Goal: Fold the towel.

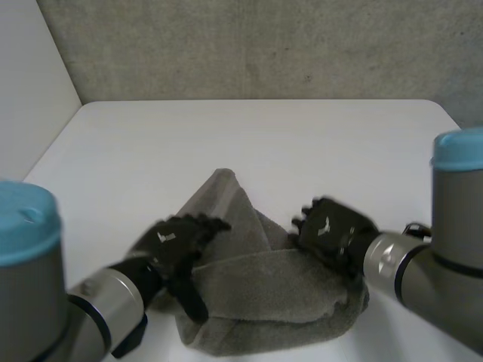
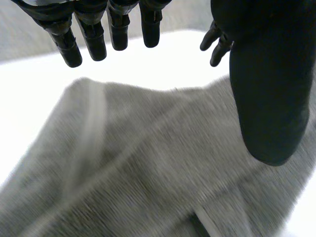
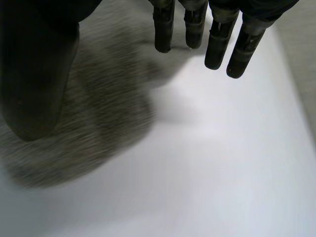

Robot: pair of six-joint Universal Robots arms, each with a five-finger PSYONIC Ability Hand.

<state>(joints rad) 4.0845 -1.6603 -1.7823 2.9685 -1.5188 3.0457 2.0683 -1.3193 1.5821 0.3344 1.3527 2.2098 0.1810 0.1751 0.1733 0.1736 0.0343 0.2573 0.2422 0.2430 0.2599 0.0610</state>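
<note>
A grey towel [image 1: 264,294] lies bunched near the table's front edge, with one corner pointing away from me. My left hand [image 1: 177,241] hovers over the towel's left side. Its fingers [image 2: 94,34] are straight and its thumb [image 2: 269,98] is spread apart, above the towel [image 2: 138,163] and holding nothing. My right hand [image 1: 332,226] is at the towel's right edge. Its fingers [image 3: 217,39] are straight over the bare table, and its thumb [image 3: 39,74] is over the towel [image 3: 98,108]. The right hand's fingertips [image 2: 217,42] also appear beyond the cloth in the left wrist view.
The white table [image 1: 264,136] stretches bare behind the towel up to a grey wall [image 1: 264,45]. A white side wall [image 1: 30,75] stands at the left.
</note>
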